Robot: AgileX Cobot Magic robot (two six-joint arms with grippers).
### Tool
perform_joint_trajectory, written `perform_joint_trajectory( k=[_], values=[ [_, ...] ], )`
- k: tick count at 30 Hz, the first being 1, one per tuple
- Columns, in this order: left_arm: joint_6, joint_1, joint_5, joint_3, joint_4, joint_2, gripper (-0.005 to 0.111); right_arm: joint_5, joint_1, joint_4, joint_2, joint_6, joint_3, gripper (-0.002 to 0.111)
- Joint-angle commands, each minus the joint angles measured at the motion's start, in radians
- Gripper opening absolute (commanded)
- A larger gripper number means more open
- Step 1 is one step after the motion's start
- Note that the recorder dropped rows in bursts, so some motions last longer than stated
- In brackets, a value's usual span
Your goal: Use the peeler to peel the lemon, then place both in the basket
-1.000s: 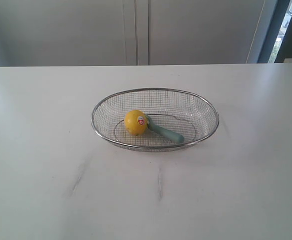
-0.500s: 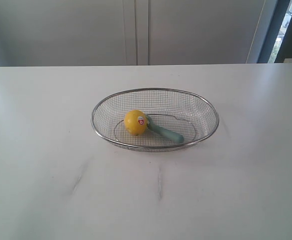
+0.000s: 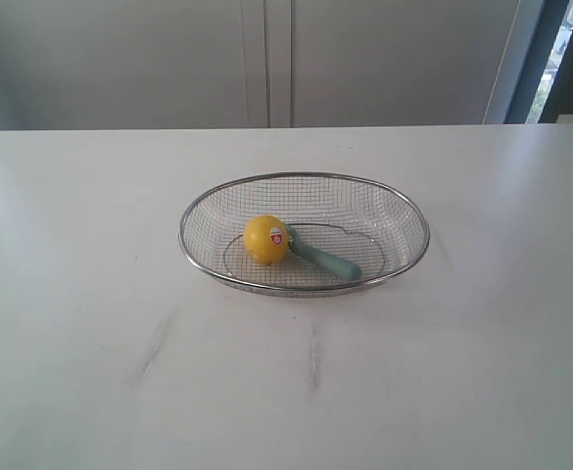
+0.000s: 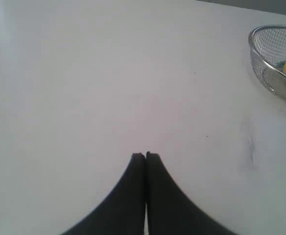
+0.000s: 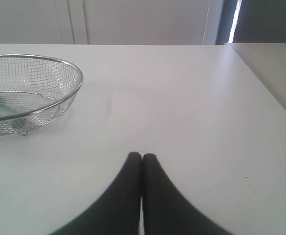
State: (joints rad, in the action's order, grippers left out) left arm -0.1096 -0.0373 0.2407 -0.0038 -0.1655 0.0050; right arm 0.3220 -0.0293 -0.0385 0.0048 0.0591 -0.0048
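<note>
White tabletop (image 3: pixel 90 323) had the lemon (image 3: pixel 265 239) and peeler (image 3: pixel 330 260) in the basket (image 3: pixel 306 175), handle aimed toward your right gripper (image 5: pixel 142 155). It and the left gripper (image 4: pixel 145 155) were clamped shut, empty.

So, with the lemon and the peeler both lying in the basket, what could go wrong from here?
The lemon rests against the peeler, hiding its head; lifting either may send the round lemon rolling.
The peeler's handle lies low on the mesh of the basket, so a grasp may snag wire or drag the basket.
The left gripper and right gripper are both shut, away from the basket; reaching in like that would only push things.
</note>
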Motion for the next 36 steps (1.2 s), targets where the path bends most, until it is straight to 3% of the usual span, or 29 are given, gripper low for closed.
perform_joint_trajectory(
  k=[1,6,36],
  values=[
    [0.099,0.002,0.008,0.004,-0.007,-0.005,0.000,-0.009,0.000,-0.002,-0.005,-0.010,0.005,0.000],
    [0.198,0.002,0.008,0.004,-0.007,-0.005,0.000,-0.009,0.000,-0.002,-0.005,-0.010,0.005,0.000],
    [0.198,0.002,-0.007,0.004,-0.007,-0.005,0.000,-0.007,0.000,-0.002,-0.005,-0.010,0.005,0.000]
  ],
)
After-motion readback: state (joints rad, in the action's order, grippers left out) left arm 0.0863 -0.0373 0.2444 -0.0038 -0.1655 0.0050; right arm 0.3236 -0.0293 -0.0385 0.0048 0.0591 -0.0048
